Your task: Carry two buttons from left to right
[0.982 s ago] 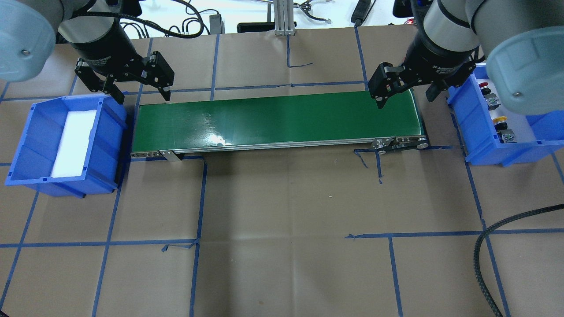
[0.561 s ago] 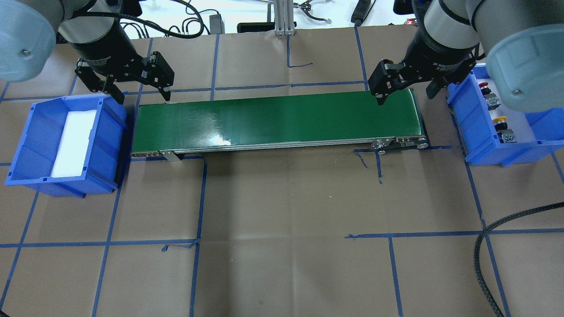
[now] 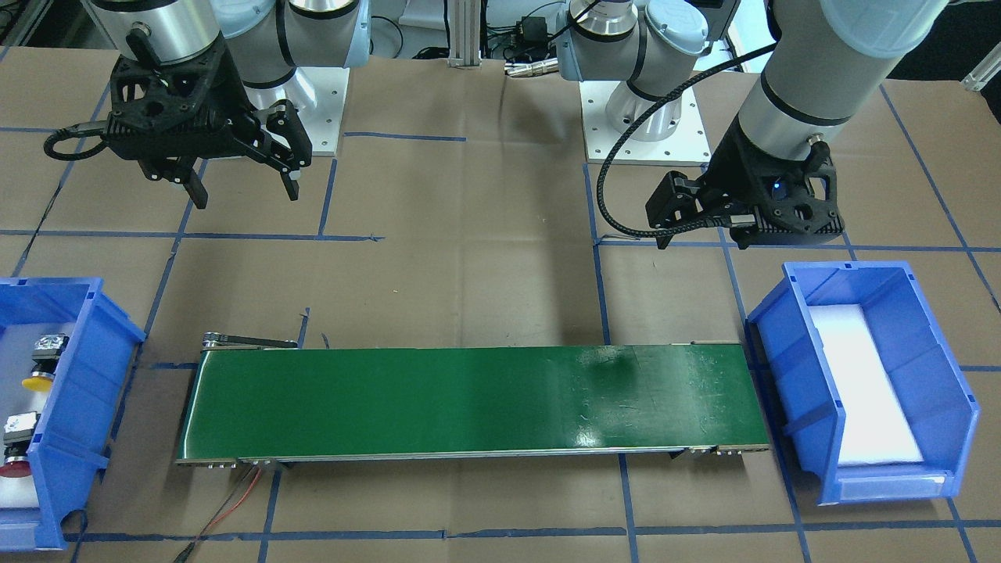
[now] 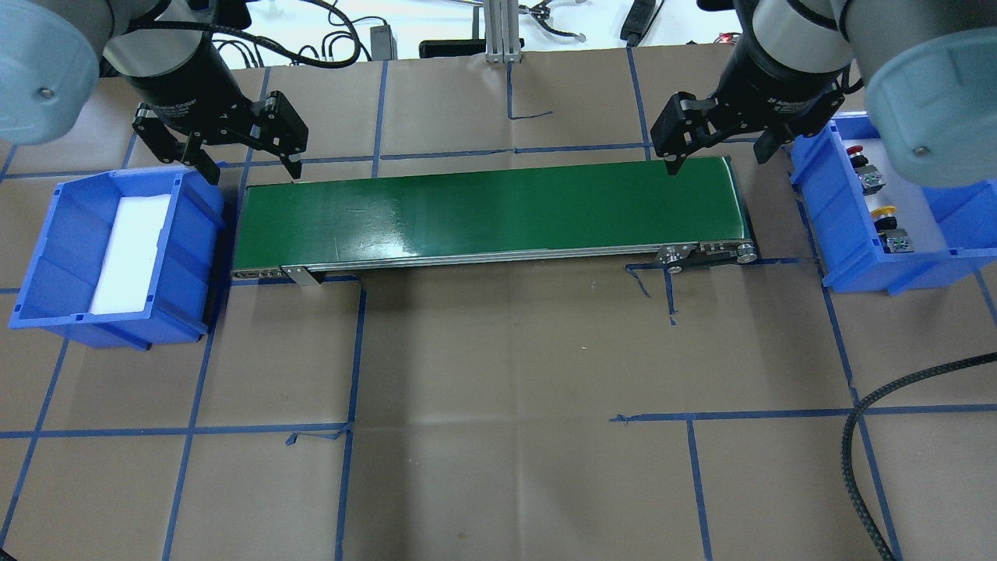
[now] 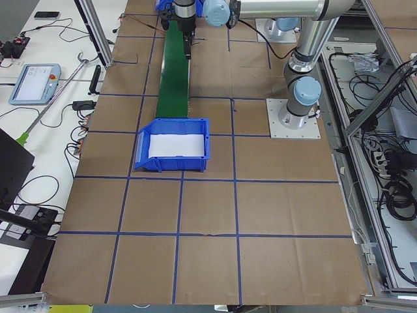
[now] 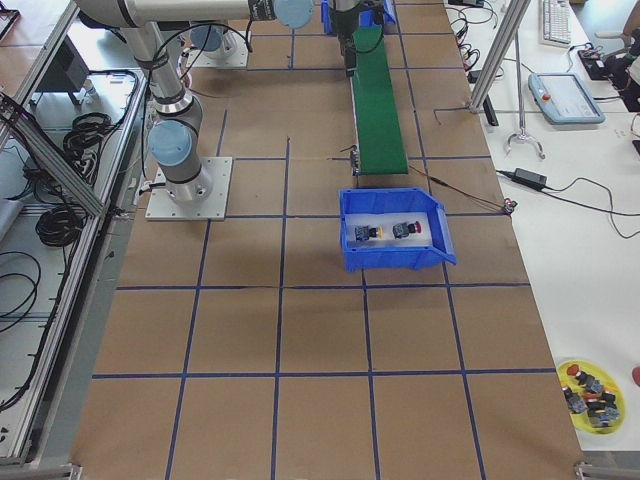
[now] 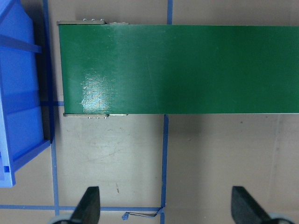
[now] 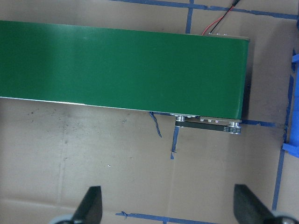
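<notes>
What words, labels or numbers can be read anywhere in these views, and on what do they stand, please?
None reads clearly.
Left gripper: white lettering on its black body, too blurred to read.
Right gripper: white lettering on its black body, likewise too blurred.

Look at the upper right of the overhead frame: the right arm's black two-finger gripper has drifted toward the top edge. Its finger on the frame's left hung over the upper right part of the long green conveyor belt a second ago. Now its tip sits at the belt's top edge. The grey arm above it has shifted up with it, uncovering a little more of the upper left corner of the blue plastic bin. The white glare near the belt's lower edge has dimmed.
</notes>
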Robot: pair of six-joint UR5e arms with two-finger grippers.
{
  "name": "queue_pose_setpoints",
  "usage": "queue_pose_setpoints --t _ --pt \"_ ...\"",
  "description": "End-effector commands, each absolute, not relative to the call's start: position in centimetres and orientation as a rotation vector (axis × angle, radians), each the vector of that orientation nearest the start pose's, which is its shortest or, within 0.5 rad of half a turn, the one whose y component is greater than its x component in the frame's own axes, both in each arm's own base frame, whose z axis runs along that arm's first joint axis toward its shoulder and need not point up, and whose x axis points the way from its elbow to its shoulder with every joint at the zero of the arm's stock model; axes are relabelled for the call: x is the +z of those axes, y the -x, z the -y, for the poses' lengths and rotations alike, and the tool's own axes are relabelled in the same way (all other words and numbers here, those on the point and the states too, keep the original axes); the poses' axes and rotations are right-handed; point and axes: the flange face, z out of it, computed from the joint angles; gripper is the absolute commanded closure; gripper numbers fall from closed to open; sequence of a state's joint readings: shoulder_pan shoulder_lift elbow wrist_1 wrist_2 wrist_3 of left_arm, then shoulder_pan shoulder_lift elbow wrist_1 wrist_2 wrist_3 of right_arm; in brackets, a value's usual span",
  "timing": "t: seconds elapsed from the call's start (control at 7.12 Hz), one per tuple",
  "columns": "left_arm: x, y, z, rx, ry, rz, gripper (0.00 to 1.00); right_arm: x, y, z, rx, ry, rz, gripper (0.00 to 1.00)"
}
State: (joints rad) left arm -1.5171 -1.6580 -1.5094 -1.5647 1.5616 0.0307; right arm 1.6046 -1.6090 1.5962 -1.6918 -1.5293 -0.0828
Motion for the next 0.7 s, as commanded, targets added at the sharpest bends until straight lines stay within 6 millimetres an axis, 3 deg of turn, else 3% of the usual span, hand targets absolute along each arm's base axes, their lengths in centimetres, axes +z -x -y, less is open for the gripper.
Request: queue_pose_setpoints --t 0.0,0.56 --pt "47.41 10.57 53.33 0.031 0.039 -3.151 0.00 50.65 -15.40 48.35 -0.206 0.185 -3.090 0.00" --pt "47.41 10.66 53.32 0.031 0.034 -3.151 0.00 50.49 -15.37 48.33 -0.201 0.184 -3.093 0.00"
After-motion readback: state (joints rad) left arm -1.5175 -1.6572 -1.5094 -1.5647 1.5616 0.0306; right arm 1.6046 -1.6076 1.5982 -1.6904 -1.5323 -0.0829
